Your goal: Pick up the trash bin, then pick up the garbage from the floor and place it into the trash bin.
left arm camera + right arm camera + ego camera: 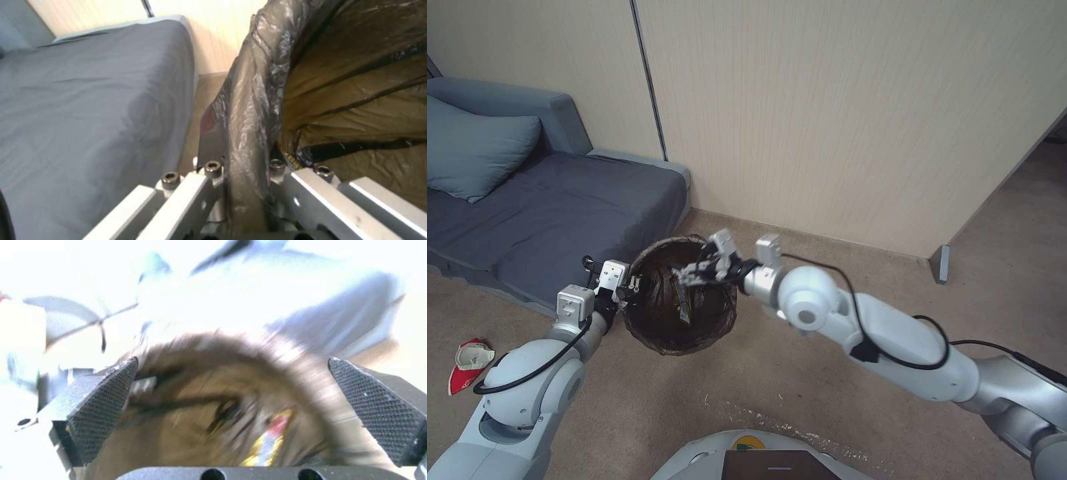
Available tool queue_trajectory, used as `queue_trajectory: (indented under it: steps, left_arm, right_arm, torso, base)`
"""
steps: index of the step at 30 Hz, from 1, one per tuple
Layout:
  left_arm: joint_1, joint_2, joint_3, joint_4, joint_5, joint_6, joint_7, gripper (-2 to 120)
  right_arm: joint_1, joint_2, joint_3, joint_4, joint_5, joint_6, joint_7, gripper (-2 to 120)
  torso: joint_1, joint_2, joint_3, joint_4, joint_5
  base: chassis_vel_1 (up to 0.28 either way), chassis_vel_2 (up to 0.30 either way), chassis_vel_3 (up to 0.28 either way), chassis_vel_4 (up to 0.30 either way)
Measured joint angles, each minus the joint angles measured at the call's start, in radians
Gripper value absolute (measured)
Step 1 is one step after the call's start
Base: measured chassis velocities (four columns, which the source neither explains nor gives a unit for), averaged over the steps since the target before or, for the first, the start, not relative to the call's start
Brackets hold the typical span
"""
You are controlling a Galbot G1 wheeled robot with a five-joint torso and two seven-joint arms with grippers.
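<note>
- My left gripper (632,288) sits at the left-centre of the head view, clamped on the rim of the bin (657,320). In the left wrist view the bag-covered rim (249,126) runs between my two fingers (195,186), one outside the wall and one inside.
- The bin is in the middle of the head view, beside the sofa (560,213), its dark bag folded over the rim.
- My right gripper (704,267) hangs over the bin's mouth, just left of centre in the head view. Its pads (104,406) stand wide apart in the right wrist view, with nothing between them.
- A yellow-and-red wrapper (683,303) lies inside the bin; in the right wrist view it shows low and right of centre (269,443).
- A red-and-white wrapper (468,363) lies on the carpet (694,407) at the far left of the head view, well apart from the bin.
</note>
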Motion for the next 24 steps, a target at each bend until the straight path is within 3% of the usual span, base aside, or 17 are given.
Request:
queue_trajectory:
  steps: [2, 5, 6, 8, 9, 10, 11, 12, 17, 18, 24]
  left_arm:
    - [-0.001, -0.001, 0.0, 0.0, 0.0, 0.0, 0.0, 0]
    - [-0.006, -0.014, 0.003, 0.0, -0.001, 0.0, -0.003, 0]
    - [-0.006, -0.014, 0.003, 0.0, -0.001, 0.0, -0.003, 0]
    - [-0.005, -0.022, 0.006, -0.001, -0.001, 0.0, -0.007, 0]
    - [-0.005, -0.022, 0.006, -0.001, -0.001, 0.0, -0.007, 0]
    - [-0.001, -0.025, 0.006, -0.004, -0.002, 0.0, -0.015, 0]
    - [0.003, -0.027, 0.005, -0.01, -0.007, 0.0, -0.035, 0]
    - [0.004, -0.027, 0.004, -0.012, -0.006, 0.0, -0.037, 0]
    - [0.01, -0.028, 0.003, -0.021, 0.008, 0.0, -0.036, 0]
    - [0.016, -0.03, 0.002, -0.028, 0.023, 0.0, -0.031, 0]
    - [0.04, -0.031, -0.004, -0.054, 0.06, -0.005, -0.009, 0]
  right_arm:
    - [-0.012, -0.012, 0.037, 0.016, 0.0, 0.002, 0.0, 100]
    - [-0.11, -0.057, 0.243, 0.071, -0.031, 0.005, 0.006, 100]
    - [-0.11, -0.057, 0.243, 0.071, -0.031, 0.005, 0.006, 100]
    - [-0.219, -0.074, 0.412, 0.094, -0.104, 0.006, -0.007, 100]
    - [-0.219, -0.074, 0.412, 0.094, -0.104, 0.006, -0.007, 100]
    - [-0.302, -0.076, 0.513, 0.105, -0.146, 0.008, -0.016, 100]
    - [-0.446, -0.065, 0.695, 0.126, -0.212, 0.016, -0.02, 100]
    - [-0.508, -0.05, 0.785, 0.134, -0.255, 0.028, -0.023, 100]
    - [-0.621, -0.008, 0.933, 0.148, -0.375, 0.049, -0.046, 100]
    - [-0.672, 0.016, 0.988, 0.156, -0.43, 0.057, -0.058, 100]
    - [-0.944, 0.163, 1.175, 0.206, -0.609, 0.122, -0.145, 100]
  torso:
    - [0.0, 0.0, 0.0, 0.0001, 0.0]
    - [0.0, 0.0, 0.0, 0.0, 0.0001]
    - [0.0, 0.0, 0.0, 0.0, 0.0001]
    - [0.0, 0.0, 0.0, 0.0002, 0.0]
    - [0.0, 0.0, 0.0, 0.0002, 0.0]
    - [0.0, 0.0, 0.0, -0.0001, 0.0003]
    - [0.0, 0.0, 0.0, -0.0004, 0.0003]
    - [0.0, 0.0, 0.0, -0.0002, 0.0004]
    - [0.0, 0.0, 0.0, 0.0, 0.0002]
    - [0.0, 0.0, 0.0, 0.001, 0.0]
    - [0.0, 0.0, 0.0, -0.0003, 0.0]
  base:
    - [0.0, 0.0, 0.0, 0.0]
    - [0.0, 0.0, 0.0, 0.0]
    - [0.0, 0.0, 0.0, 0.0]
    - [0.0, 0.0, 0.0, 0.0]
    - [0.0, 0.0, 0.0, 0.0]
    - [0.0, 0.0, 0.0, 0.0]
    - [0.0, 0.0, 0.0, 0.0]
    - [0.0, 0.0, 0.0, 0.0]
    - [0.0, 0.0, 0.0, 0.0]
    - [0.0, 0.0, 0.0, 0.0]
    - [0.0, 0.0, 0.0, 0.0]
